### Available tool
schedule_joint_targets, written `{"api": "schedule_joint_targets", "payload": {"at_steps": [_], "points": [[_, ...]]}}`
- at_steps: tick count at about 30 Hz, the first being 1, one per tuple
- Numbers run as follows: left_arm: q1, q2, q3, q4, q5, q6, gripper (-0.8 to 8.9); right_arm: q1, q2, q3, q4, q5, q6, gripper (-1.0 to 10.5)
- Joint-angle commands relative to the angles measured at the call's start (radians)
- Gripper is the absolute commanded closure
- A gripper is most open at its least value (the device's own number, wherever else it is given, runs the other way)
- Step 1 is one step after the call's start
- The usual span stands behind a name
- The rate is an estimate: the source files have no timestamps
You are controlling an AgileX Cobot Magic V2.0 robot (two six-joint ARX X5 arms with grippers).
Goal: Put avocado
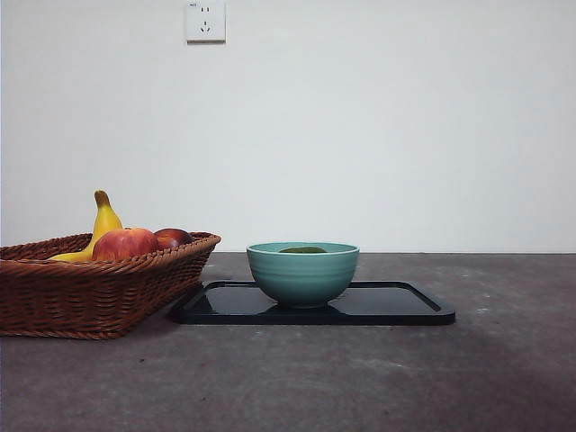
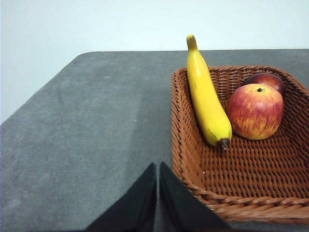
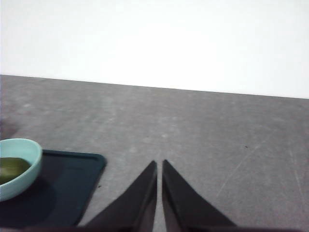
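Note:
The dark green avocado (image 1: 302, 249) lies inside the teal bowl (image 1: 302, 273), only its top showing above the rim. The right wrist view also shows the avocado (image 3: 10, 168) in the bowl (image 3: 21, 166). The bowl stands on a black tray (image 1: 396, 304). My left gripper (image 2: 158, 170) is shut and empty, above the table beside the wicker basket (image 2: 241, 193). My right gripper (image 3: 159, 166) is shut and empty, above bare table to the side of the tray (image 3: 67, 183). Neither gripper shows in the front view.
The wicker basket (image 1: 90, 288) at the left holds a yellow banana (image 1: 101, 225), a red-orange apple (image 1: 125, 243) and a darker red fruit (image 1: 173, 237). A white wall with a socket (image 1: 205, 20) stands behind the grey table.

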Motion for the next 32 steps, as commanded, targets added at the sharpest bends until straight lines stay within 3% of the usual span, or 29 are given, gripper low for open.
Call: {"api": "schedule_joint_targets", "payload": {"at_steps": [1,7,13,21,32], "points": [[0.002,-0.002,-0.021,-0.007,0.0,-0.005,8.04,-0.001,-0.061,-0.089,0.092,0.006,0.021,9.4],[0.002,-0.002,-0.021,-0.007,0.0,-0.005,8.04,-0.001,-0.171,-0.27,0.203,0.006,0.067,9.4],[0.002,-0.002,-0.021,-0.007,0.0,-0.005,8.04,-0.001,-0.219,-0.357,0.198,0.006,0.096,9.4],[0.002,-0.002,-0.021,-0.007,0.0,-0.005,8.04,-0.001,-0.219,-0.356,0.061,0.031,0.102,9.4],[0.002,-0.002,-0.021,-0.007,0.0,-0.005,8.04,-0.001,-0.219,-0.356,0.083,0.026,0.113,9.4]]}}
